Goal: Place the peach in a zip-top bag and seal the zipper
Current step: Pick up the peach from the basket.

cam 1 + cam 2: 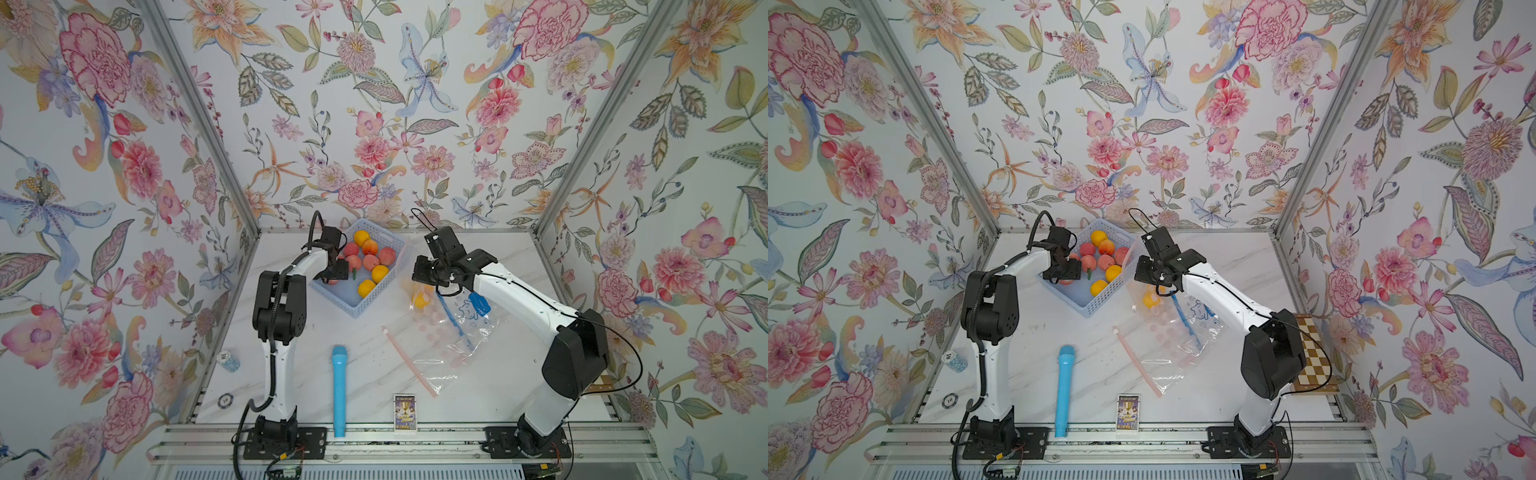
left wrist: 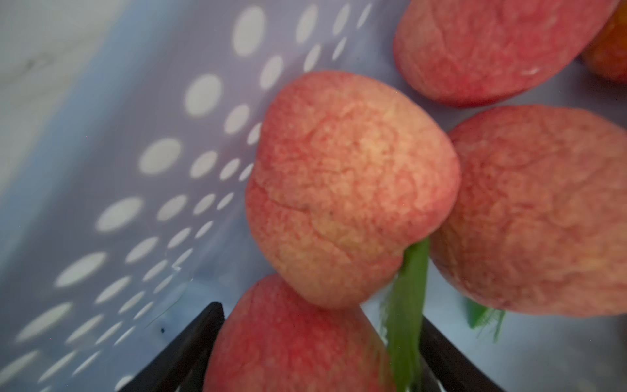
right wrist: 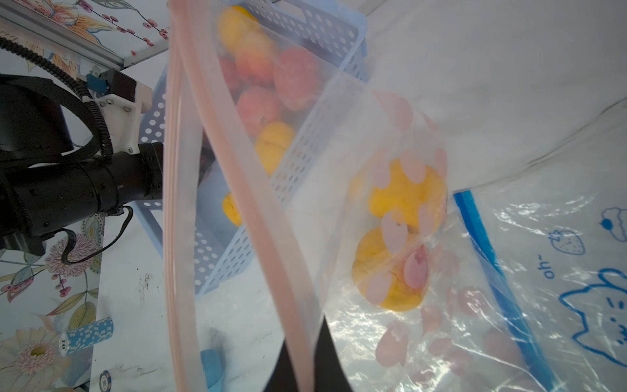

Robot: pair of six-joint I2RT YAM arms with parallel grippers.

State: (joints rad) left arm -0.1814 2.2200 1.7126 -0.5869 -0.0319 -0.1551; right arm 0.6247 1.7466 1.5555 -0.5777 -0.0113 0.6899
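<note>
A blue basket [image 1: 356, 308] at the back holds several peaches and yellow fruits. My left gripper [image 1: 337, 271] reaches down into it and is open. One peach [image 2: 295, 342] sits between its black fingers [image 2: 207, 336], and a green leaf [image 2: 407, 305] lies along the far finger. My right gripper [image 1: 420, 270] is shut on the pink zipper edge [image 3: 237, 203] of the zip-top bag [image 1: 440, 345]. It holds the bag's mouth up beside the basket. Yellow fruit [image 3: 403, 193] lies inside the bag.
A second clear bag with a blue zipper [image 1: 476, 305] lies under the right arm. A blue cylinder [image 1: 338, 390] and a small card box [image 1: 405, 411] sit near the front edge. Poker chips [image 1: 228, 361] are at the left, and a checkerboard [image 1: 1312, 357] at the right.
</note>
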